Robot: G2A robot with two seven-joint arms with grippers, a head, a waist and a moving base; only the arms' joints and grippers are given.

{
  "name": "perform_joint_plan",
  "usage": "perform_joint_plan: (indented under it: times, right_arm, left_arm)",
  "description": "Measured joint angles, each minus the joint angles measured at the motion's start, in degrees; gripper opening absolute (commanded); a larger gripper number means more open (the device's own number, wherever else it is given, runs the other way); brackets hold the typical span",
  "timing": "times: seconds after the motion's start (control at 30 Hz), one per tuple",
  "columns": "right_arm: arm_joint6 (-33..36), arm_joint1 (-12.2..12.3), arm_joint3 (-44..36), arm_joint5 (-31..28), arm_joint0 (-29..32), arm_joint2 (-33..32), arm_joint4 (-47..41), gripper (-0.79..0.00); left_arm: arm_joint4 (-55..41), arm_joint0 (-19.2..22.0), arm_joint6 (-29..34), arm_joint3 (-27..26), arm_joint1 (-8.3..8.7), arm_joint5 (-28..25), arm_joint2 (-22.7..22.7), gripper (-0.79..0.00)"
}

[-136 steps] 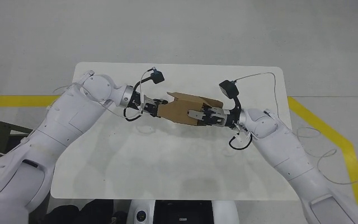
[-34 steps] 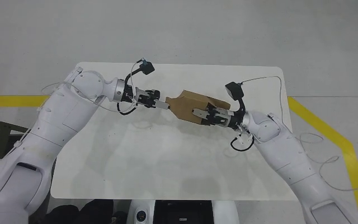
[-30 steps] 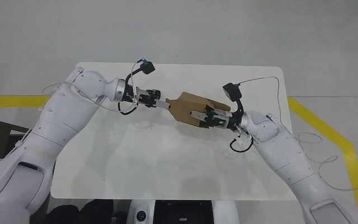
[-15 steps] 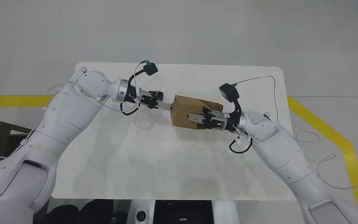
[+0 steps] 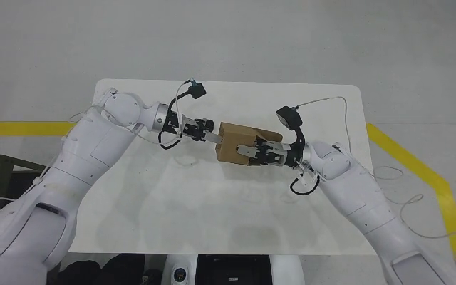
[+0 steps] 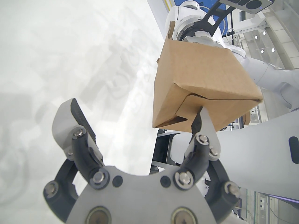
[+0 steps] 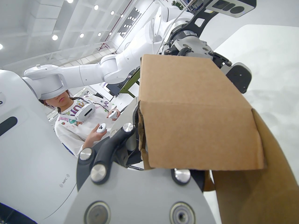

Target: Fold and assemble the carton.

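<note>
Carton (image 5: pixel 235 139) gripped by right end effector (image 5: pixel 246 151) (left end effector (image 5: pixel 211 132), spread wide, touches its folded end).

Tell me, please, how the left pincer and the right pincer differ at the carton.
The left pincer is open, the right pincer shut on the carton. The left touches the folded end with one fingertip; the right grips a wall at the other end. Both touch the carton.

Carton (image 5: pixel 237 141): now squared up into a box, no longer the skewed, pointed sleeve of 4.5 s ago. The flaps on the end facing the left gripper (image 5: pixel 211 131) now lie folded shut. That gripper, backed off 1 s ago, is at this end again, one finger touching the flaps.
</note>
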State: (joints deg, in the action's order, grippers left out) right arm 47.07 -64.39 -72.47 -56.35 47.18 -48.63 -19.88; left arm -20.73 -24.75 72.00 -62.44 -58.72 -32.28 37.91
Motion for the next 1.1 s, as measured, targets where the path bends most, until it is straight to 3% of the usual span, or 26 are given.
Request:
perform_joint_plan:
  times: [1.1]
  right_arm:
    - [0.7,-0.8,2.2,-0.2,-0.8,0.3,-1.1,-0.785]
  left_arm:
    - [-2.0,0.5,0.0,1.3,-1.59,0.0,-2.1,0.000]
